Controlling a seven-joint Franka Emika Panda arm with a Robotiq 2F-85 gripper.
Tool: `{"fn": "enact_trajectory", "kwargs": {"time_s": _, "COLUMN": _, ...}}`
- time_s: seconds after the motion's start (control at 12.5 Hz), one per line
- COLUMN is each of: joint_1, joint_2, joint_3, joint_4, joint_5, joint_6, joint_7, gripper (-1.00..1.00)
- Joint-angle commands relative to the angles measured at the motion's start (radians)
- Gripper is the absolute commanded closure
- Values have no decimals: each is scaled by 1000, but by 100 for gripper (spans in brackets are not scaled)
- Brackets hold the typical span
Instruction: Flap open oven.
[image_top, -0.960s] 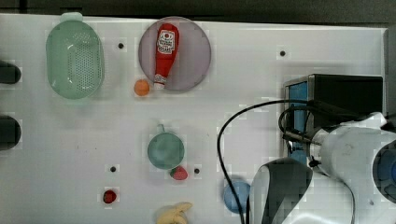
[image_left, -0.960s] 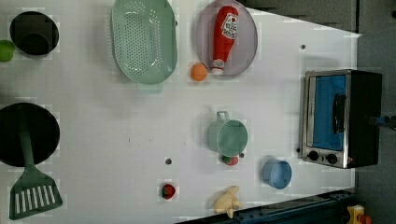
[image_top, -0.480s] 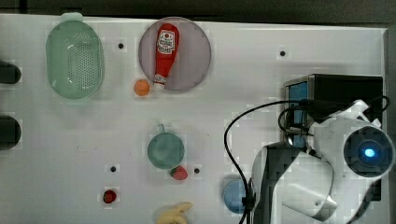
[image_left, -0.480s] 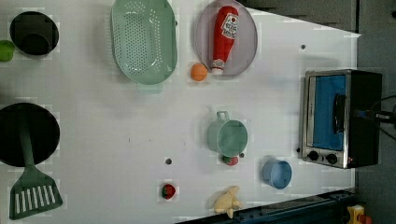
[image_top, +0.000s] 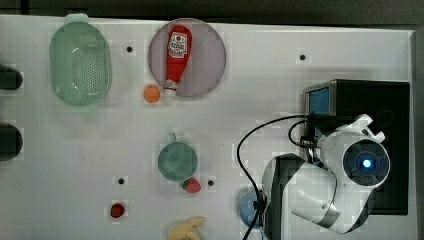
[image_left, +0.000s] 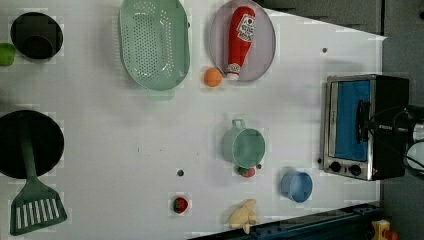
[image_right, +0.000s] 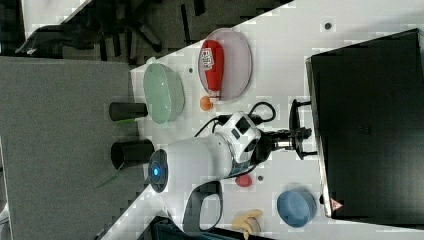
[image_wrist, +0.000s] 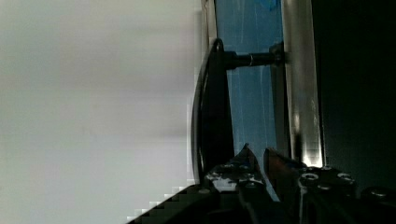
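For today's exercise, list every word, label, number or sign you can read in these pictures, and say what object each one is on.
Ketchup bottle: a white label with dark print, too blurred to read.
Oven: a small red and white triangular warning sign at one corner in the right view; its symbol cannot be made out.
Robot's gripper in the left view: a small pale mark by the oven handle, unreadable.
No text can be read anywhere.

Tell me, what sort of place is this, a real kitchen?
Probably a robot test bench laid out as a pretend kitchen: a white table carries a boxy black-and-silver toaster oven, a red ketchup bottle on a plate, and a white robot arm.
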Motion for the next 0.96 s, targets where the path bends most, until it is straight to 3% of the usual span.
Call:
{"fn": "enact_trajectory", "kwargs": {"time_s": 0.08, "joint_1": -4, "joint_2": -1, "joint_3": 12, "joint_4": -1, "joint_5": -5, "joint_6": 6, "joint_7": -38, "gripper": 65}}
{"fn": "enact_trajectory", "kwargs": {"time_s": 0.4, "joint_1": 17, "joint_2": -2, "joint_3": 30, "joint_4": -14, "joint_5": -41, "joint_6": 5, "joint_7": -6, "gripper": 65}}
{"fn": "enact_trajectory", "kwargs": {"time_s": 0.96, "joint_1": 68, "joint_2": 7, "joint_3": 118, "joint_4": -51, "joint_5": -299, "joint_6": -28, "joint_7": 344, "gripper": 65}}
